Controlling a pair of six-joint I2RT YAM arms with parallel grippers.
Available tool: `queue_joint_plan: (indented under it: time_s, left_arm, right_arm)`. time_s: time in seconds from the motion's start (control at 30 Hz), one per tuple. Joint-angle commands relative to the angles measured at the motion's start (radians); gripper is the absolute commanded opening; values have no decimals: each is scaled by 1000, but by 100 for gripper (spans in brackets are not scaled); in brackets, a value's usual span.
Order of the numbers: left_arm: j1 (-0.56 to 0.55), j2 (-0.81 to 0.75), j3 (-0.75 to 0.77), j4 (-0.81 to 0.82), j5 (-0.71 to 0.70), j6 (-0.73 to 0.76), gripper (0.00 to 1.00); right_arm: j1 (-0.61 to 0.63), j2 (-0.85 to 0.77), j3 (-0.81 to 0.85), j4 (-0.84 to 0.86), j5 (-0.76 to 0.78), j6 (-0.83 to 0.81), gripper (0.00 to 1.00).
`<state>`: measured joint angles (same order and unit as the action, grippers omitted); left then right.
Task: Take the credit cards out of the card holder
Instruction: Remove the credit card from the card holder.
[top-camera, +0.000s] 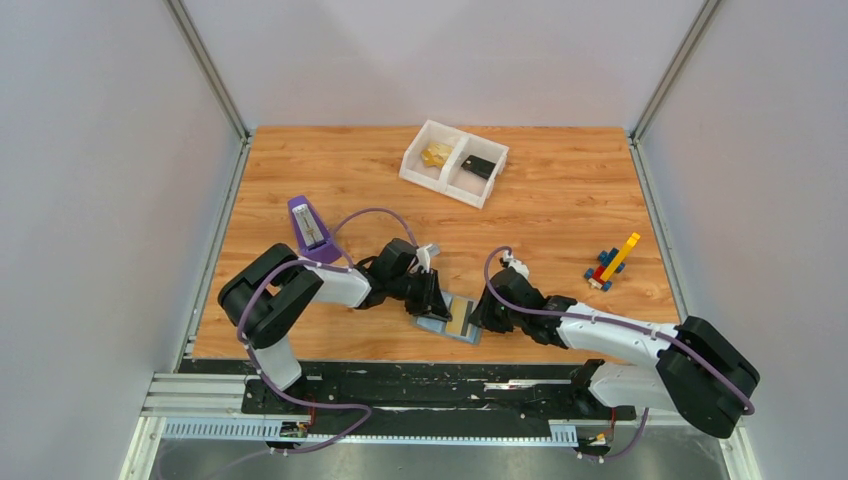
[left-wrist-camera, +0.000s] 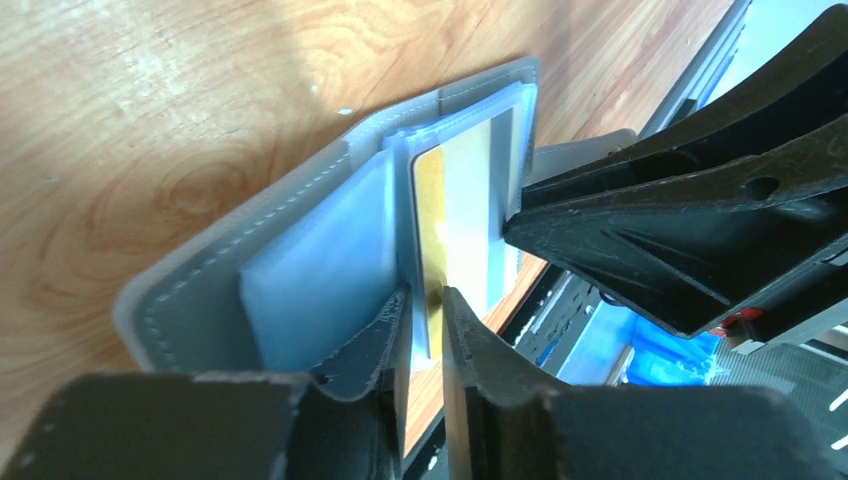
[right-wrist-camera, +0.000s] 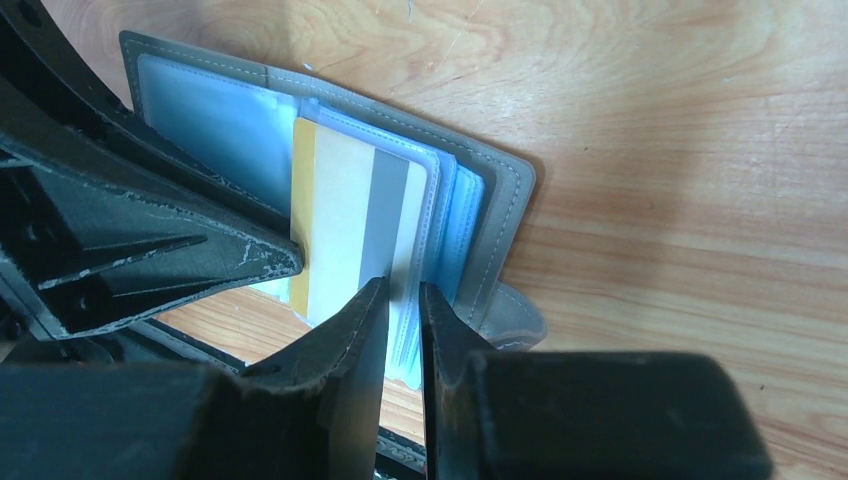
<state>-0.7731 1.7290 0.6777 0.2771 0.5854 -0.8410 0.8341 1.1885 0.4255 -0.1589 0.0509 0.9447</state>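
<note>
The small grey bifold card holder (left-wrist-camera: 200, 290) lies open near the front edge of the wooden bench (top-camera: 560, 200), between the two arms. The left hand (left-wrist-camera: 428, 310) is closed to a slit on the edge of a gold-yellow, grey-striped credit card (right-wrist-camera: 340, 220) that stands proud of its pocket. The right hand (right-wrist-camera: 403, 315) is pinched nearly closed on the holder's clear plastic sleeves (right-wrist-camera: 450, 225). Risks noted: the shallow edge grip may slip, a tight sleeve may drag the holder free, and the two hands are close enough to collide.
</note>
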Motion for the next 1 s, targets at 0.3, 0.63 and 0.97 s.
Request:
queue_joint_plan:
  time_s: [0.3, 0.63, 0.97]
  left_arm:
    - [4, -23, -19, 35, 16, -16, 0]
    - [49, -59, -35, 16, 35, 5, 0]
    - [84, -104, -42, -38, 30, 20, 0]
  right_arm:
    - [-34, 11, -50, -9, 28, -21, 19]
    - [-46, -9, -62, -13, 24, -30, 19]
    - [-52, -2, -60, -13, 21, -37, 18]
